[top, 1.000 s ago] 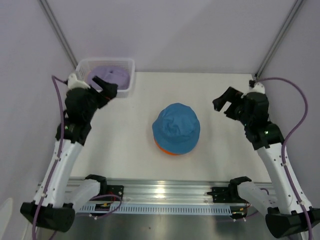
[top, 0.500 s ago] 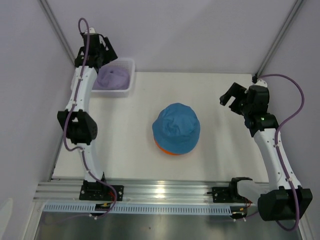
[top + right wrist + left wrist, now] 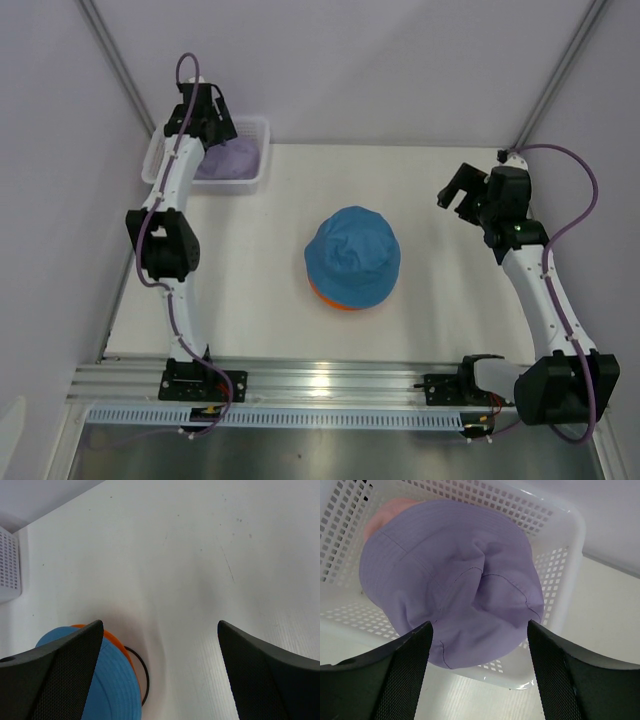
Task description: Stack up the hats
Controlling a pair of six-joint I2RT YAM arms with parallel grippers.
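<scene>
Blue soft cloth bucket hat (image 3: pixel 352 255) sits in the middle of the white table (image 3: pixel 250 270). You can see it lies on top of the orange cloth bucket hat (image 3: pixel 330 301), whose rim peeks out at the near edge. In your right wrist view, a thin black wire ring (image 3: pixel 147 677) pokes out from under the two hats.

Your left gripper (image 3: pixel 479 625) hangs over the white plastic mesh basket (image 3: pixel 560 545) in the far left corner. Its two fingers are spread wide, one on each side of the lavender-purple cloth bucket hat (image 3: pixel 455 580) that lies in the basket. You cannot tell if they touch it. A bit of the pale pink cloth hat (image 3: pixel 382 517) shows under the purple one.

Your right gripper (image 3: pixel 160 625) is up over the bare table, to the right of the blue hat and apart from it. Its fingers are spread wide with nothing between them.
</scene>
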